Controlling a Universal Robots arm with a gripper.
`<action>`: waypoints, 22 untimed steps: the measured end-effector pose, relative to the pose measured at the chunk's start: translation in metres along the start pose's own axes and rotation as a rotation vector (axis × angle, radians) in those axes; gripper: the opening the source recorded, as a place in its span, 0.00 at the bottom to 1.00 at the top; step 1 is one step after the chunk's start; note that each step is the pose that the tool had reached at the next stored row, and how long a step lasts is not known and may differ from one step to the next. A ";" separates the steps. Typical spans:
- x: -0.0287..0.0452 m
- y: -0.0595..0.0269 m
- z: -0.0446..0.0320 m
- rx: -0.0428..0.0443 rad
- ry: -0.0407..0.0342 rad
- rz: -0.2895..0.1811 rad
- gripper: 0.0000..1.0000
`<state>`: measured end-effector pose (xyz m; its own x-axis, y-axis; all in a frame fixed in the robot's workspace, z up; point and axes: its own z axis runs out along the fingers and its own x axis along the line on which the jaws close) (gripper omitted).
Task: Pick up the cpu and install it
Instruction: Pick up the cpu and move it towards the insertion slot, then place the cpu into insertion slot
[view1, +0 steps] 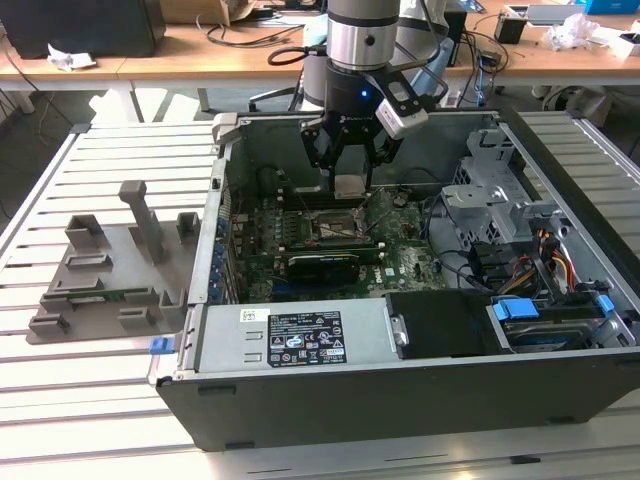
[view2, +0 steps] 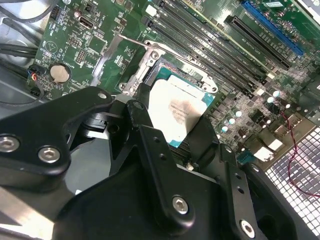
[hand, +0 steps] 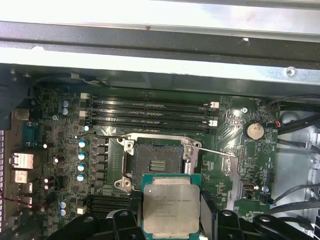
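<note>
Black fingers clamp the flat square silver-topped cpu above the open black motherboard socket, seemingly keeping it lined up for seating.

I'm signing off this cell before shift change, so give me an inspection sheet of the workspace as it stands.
Surface: slatted metal table carrying an open computer case.
Job's things: cpu held above the motherboard, beside the open, empty socket; not seated.
Clutter: grey plastic fixture on the table, at the exterior view's left of the case.
Grippers: gripper shut on the cpu.
Cables: coloured wires inside the case, at the exterior view's right.
Surroundings: wooden desk behind, with loose cables and crumpled paper.
</note>
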<state>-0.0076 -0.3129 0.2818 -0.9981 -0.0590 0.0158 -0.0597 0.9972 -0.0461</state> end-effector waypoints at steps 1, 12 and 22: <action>0.0000 0.0000 0.0000 0.0000 0.0000 0.000 0.55; 0.0000 0.0000 0.0000 0.0005 0.0003 0.006 0.55; -0.0001 0.0000 0.0000 -0.0010 0.0067 0.143 0.55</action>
<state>-0.0075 -0.3129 0.2818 -0.9964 0.0835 0.0158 0.0827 0.9954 -0.0474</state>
